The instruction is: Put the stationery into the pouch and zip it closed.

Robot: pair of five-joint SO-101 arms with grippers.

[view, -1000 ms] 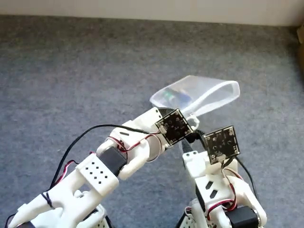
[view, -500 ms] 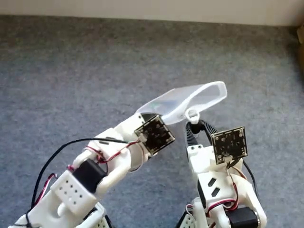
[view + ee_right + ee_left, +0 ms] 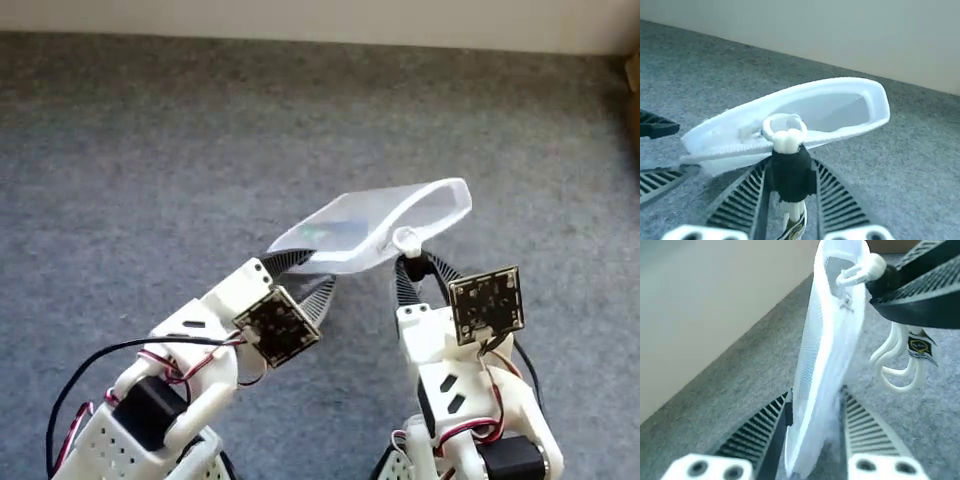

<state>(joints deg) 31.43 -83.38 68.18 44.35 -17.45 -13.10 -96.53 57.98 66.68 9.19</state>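
Observation:
A translucent white mesh pouch (image 3: 385, 222) hangs above the carpet between both grippers. A faint greenish shape (image 3: 322, 233) shows through its wall. My left gripper (image 3: 300, 266) is opening around the pouch's nearer left end; in the left wrist view the pouch (image 3: 825, 355) stands edge-on between my left gripper (image 3: 812, 440) fingers. My right gripper (image 3: 412, 268) is shut on the zipper pull (image 3: 405, 241). In the right wrist view the black pull tab (image 3: 790, 170) with its white ring (image 3: 785, 131) sits in my right gripper (image 3: 790, 192), against the pouch (image 3: 840, 107).
Grey carpet (image 3: 150, 150) lies all around, with a pale wall strip (image 3: 320, 20) along the far side. A white loop and a small tag (image 3: 917, 347) dangle below the right gripper's fingers.
My left gripper has drawn back and to the left from beside the right gripper, taking the pouch's end with it. The pouch now stretches lower and longer between the two. The right gripper barely moved.

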